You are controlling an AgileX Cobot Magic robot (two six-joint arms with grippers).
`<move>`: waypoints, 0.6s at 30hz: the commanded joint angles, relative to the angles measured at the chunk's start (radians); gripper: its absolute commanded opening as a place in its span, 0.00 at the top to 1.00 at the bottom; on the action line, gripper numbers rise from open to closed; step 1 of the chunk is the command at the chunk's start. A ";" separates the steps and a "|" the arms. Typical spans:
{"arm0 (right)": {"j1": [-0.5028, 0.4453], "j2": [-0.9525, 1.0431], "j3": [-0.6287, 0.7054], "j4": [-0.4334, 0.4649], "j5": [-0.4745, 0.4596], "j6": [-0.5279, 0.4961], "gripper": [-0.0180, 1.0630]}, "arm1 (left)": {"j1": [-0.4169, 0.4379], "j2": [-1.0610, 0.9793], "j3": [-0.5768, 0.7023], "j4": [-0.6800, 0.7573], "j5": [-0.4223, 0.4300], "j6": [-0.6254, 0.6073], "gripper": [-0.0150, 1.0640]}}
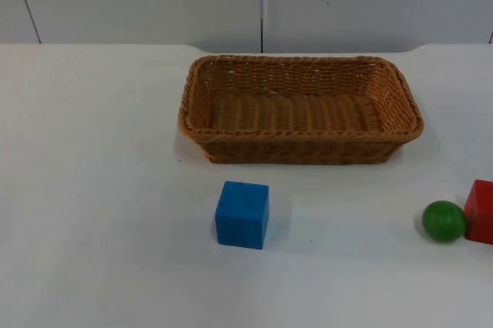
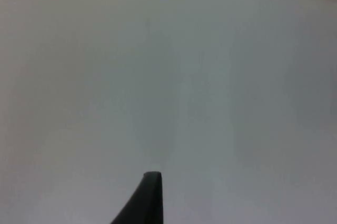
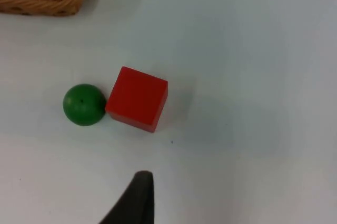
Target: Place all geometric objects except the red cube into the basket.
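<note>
White table (image 1: 92, 189): ball (image 3: 83, 104) touching red cube (image 3: 137, 98), near basket (image 1: 300, 108); prob. rolls, pinch across middle. Right gripper (image 3: 138, 195) over them, left gripper (image 2: 147, 197) moves; grip state can't tell.

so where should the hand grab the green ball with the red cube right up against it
Probably from above, across the ball's middle, with the fingers on the two sides that don't face the cube. The cube touches one side, so no finger fits there. It is round, so a hold off the middle could slip.
</note>
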 commanded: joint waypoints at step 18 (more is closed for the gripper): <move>-0.005 -0.004 -0.005 0.018 -0.003 0.002 0.01 | -0.489 0.685 -0.331 -0.010 -0.112 -0.110 0.07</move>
